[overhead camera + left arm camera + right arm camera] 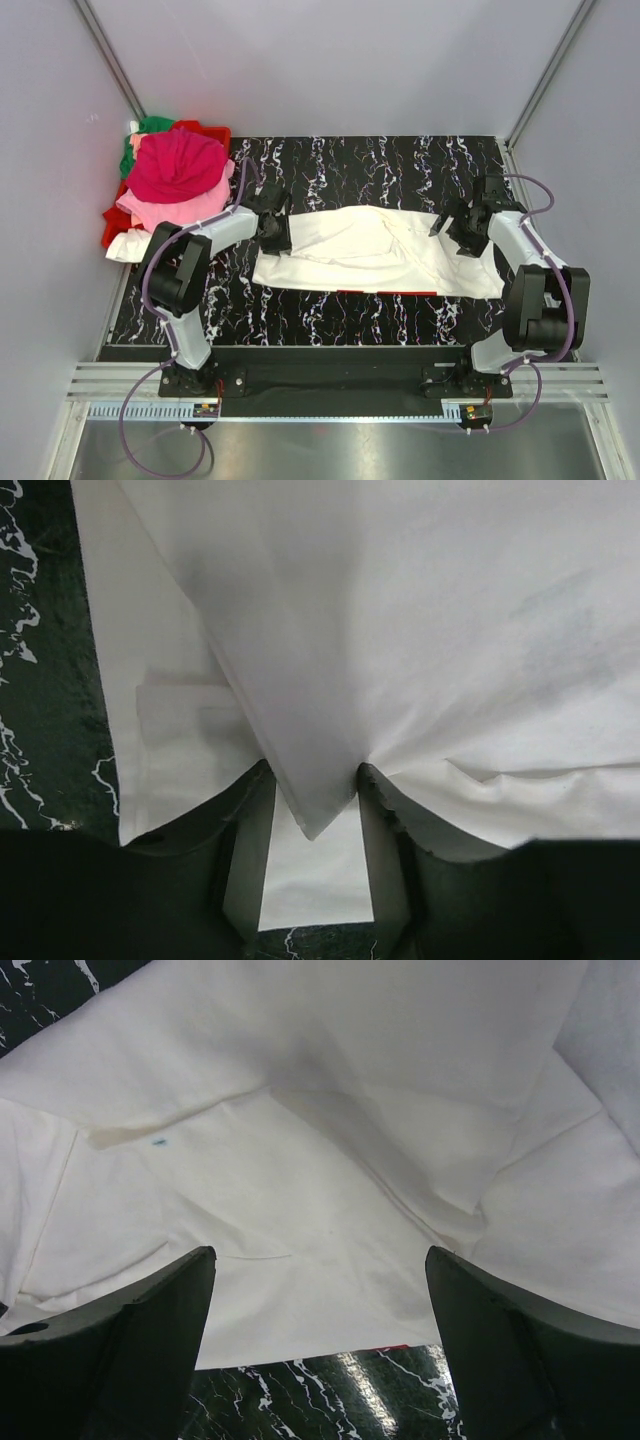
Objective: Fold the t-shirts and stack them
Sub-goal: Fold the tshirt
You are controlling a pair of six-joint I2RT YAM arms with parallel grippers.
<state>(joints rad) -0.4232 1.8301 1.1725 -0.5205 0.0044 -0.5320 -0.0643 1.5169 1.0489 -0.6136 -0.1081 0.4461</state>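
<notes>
A large white t-shirt lies folded lengthwise across the middle of the table, with a strip of red print showing under its near edge. My left gripper is at the shirt's left end. In the left wrist view its jaws stand partly apart around a pointed corner of a cloth fold, and the shirt spreads out beyond. My right gripper hovers wide open and empty over the shirt's right part, near its hem.
A heap of t-shirts sits at the back left, overhanging the table edge: magenta on top, pink, green and white, on a red bin. Black marbled tabletop surrounds the shirt; grey walls close in on three sides.
</notes>
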